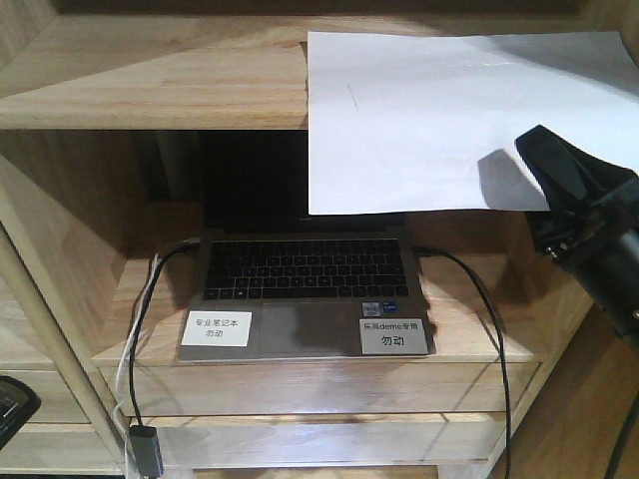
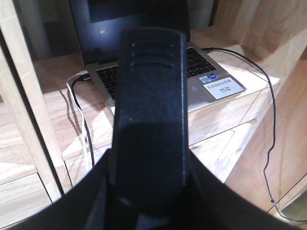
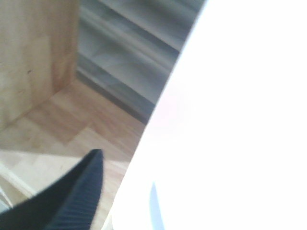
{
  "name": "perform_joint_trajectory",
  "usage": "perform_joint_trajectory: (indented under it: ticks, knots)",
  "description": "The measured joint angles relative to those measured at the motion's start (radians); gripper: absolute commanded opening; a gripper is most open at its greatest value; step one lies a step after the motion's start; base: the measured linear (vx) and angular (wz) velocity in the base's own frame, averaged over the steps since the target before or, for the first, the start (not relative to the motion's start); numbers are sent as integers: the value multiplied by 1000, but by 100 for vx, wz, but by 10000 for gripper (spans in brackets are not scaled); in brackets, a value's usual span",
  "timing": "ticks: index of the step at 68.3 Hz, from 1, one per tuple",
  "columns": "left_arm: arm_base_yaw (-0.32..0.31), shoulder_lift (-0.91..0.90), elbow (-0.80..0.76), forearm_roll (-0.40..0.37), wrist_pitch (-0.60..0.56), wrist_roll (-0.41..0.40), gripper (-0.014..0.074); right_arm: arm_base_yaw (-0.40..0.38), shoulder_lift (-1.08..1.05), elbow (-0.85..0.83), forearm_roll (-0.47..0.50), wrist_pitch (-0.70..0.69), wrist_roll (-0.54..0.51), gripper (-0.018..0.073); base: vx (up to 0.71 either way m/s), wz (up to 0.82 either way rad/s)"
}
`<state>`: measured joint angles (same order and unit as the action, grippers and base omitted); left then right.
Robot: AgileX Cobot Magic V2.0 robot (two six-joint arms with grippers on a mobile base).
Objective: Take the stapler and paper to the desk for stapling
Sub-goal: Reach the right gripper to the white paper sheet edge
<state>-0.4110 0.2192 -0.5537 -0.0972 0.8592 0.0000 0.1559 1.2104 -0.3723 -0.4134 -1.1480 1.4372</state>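
Note:
The large white paper (image 1: 439,110) sticks out over the front edge of the upper shelf (image 1: 150,75). My right gripper (image 1: 539,150) is shut on its lower right corner. In the right wrist view the paper (image 3: 230,105) fills the right side. It passes between one ribbed finger (image 3: 81,196) and the faint shadow of the other finger behind the sheet. In the left wrist view a smooth black oblong body, the stapler (image 2: 151,86), stands up between the sides of my left gripper (image 2: 151,184), which is shut on it. The stapler's end tab is in view. The desk is out of view.
An open laptop (image 1: 305,269) with two white labels sits on the lower shelf (image 1: 150,329) of the light-wood shelf unit. Black and white cables (image 1: 140,339) hang down at its left, and a black cable (image 1: 494,329) at its right. A shelf post (image 2: 26,96) stands left of my left gripper.

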Motion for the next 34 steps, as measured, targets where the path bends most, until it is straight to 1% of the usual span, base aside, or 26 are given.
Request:
perform_joint_trajectory:
  ticks: [6,9,11,22,34]
  knots:
    - [0,0,0,0,0,0,-6,0,6,-11,1,0,13,139,0,0]
    - [0,0,0,0,0,0,-6,0,6,-13,1,0,21,36,0,0]
    - [0,0,0,0,0,0,-6,0,6,-14,1,0,27,-15,0,0]
    - [0,0,0,0,0,0,-6,0,-9,-16,0,0,57,-8,0,0]
    - [0,0,0,0,0,0,-6,0,-67,-16,-30,0,62,-3,0,0]
